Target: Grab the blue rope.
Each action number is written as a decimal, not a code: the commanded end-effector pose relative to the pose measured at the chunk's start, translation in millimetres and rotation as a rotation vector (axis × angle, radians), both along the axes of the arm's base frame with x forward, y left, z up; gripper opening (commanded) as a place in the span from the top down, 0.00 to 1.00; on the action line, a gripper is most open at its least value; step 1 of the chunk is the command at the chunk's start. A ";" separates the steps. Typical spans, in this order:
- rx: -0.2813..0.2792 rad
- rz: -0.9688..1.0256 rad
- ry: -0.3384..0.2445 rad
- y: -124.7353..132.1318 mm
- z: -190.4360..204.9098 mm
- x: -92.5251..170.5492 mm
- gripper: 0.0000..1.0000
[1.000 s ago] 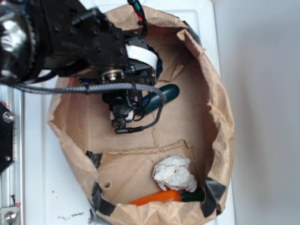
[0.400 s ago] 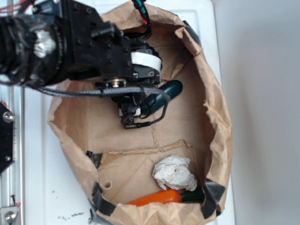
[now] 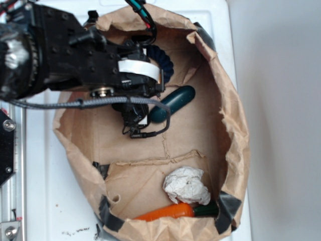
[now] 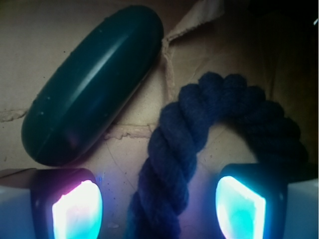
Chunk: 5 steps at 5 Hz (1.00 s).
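Two spread fingers [image 4: 77, 206] straddle the blue rope [image 4: 169, 149] on a brown paper bag's [image 3: 200, 125] floor.

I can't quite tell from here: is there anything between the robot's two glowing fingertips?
Yes. In the wrist view, one limb of the blue rope lies between the open gripper fingers, over bare brown paper. The green capsule lies outside, apart from the rope.

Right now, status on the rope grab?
Gripper open, straddling one leg of blue rope. Not yet closed. Green capsule lies beside, outside the pads.
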<state>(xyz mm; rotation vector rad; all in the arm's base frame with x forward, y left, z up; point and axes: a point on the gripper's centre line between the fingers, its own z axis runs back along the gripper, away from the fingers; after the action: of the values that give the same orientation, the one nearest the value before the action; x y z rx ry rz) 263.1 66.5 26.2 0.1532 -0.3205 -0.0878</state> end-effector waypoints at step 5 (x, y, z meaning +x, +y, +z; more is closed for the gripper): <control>-0.074 0.052 -0.049 4.9 49.5 10.0 1.00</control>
<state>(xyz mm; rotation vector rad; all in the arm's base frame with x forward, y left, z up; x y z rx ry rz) 261.5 66.3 53.9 0.0608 -0.2971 -0.0231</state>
